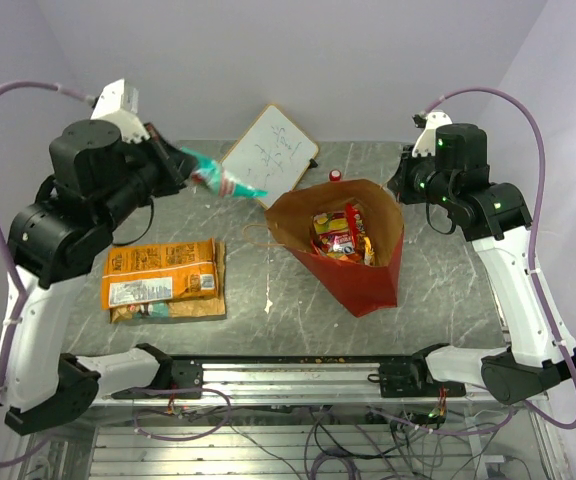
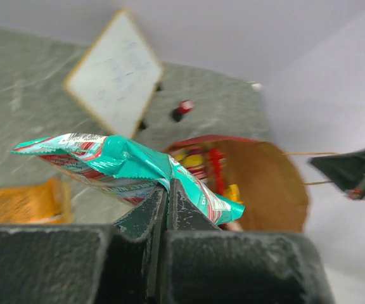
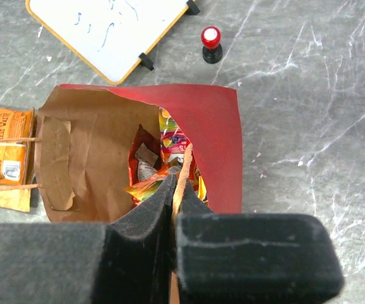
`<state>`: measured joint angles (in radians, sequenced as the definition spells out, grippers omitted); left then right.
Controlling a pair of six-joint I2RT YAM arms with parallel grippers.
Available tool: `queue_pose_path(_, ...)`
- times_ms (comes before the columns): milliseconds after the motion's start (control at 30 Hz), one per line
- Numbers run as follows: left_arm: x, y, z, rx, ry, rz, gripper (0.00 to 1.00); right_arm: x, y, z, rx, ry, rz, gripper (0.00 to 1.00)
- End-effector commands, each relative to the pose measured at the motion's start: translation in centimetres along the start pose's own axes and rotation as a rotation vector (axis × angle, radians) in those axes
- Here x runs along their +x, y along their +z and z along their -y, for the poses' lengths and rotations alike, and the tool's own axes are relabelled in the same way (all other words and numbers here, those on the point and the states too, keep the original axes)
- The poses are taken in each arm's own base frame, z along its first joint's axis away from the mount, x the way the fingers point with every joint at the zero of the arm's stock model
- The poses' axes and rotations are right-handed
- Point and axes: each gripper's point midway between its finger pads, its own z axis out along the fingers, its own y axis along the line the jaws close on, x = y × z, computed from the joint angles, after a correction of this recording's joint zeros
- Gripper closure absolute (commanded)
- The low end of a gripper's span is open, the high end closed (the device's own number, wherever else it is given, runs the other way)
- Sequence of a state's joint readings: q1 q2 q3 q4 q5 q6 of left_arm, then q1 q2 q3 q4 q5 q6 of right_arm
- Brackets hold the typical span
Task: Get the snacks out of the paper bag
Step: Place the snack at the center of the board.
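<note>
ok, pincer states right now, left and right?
Left pincer: closed, holding the crinkly teal foil packet.
Right pincer: closed on the handle of the tall red paper bag.

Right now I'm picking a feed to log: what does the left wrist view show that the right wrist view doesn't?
Only the left wrist: the teal packet pinched in the left hand. Both: the right hand shut on the paper bag's handle, the bag with snacks inside, the whiteboard, the red-capped object and the orange packet.
</note>
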<state>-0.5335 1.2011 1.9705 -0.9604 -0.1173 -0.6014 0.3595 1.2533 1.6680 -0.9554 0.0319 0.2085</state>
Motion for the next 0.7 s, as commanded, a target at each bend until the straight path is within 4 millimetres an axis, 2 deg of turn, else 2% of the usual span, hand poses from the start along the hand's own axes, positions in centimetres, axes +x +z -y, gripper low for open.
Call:
queue_pose_path(0, 3.1, -2.5, -9.0, -0.418, 0.051, -0.045, 0.93, -1.6, -1.1, -0.7, -0.036, 0.003, 0.068, 1.0)
queue_pose_path(200, 7.4, -4.8, -16.2, -0.753, 0.042, -0.079, 0.93, -1.1, -1.1, -0.8, -0.042, 0.004, 0.057, 1.0)
queue_pose_path(300, 9.9, -6.0, -18.9, -0.89, -0.017, -0.082, 0.93, -1.0, -1.1, -0.8, -0.042, 0.0, 0.053, 1.0)
queue_pose_path(400, 12.4, -6.0, -20.6, -0.938, -0.02, -0.102, 0.93, -0.7, -0.9, -0.7, -0.042, -0.007, 0.043, 1.0)
queue_pose_path(467, 13.1, -5.9, -21.2, -0.958, -0.034, -0.095, 0.93, -0.7, -0.9, -0.7, -0.042, -0.011, 0.041, 1.0)
queue_pose_path(667, 13.3, -4.2, -22.8, -1.007, -0.027, -0.069, 0.93, -0.7, -0.6, -0.9, -0.053, -0.024, 0.033, 1.0)
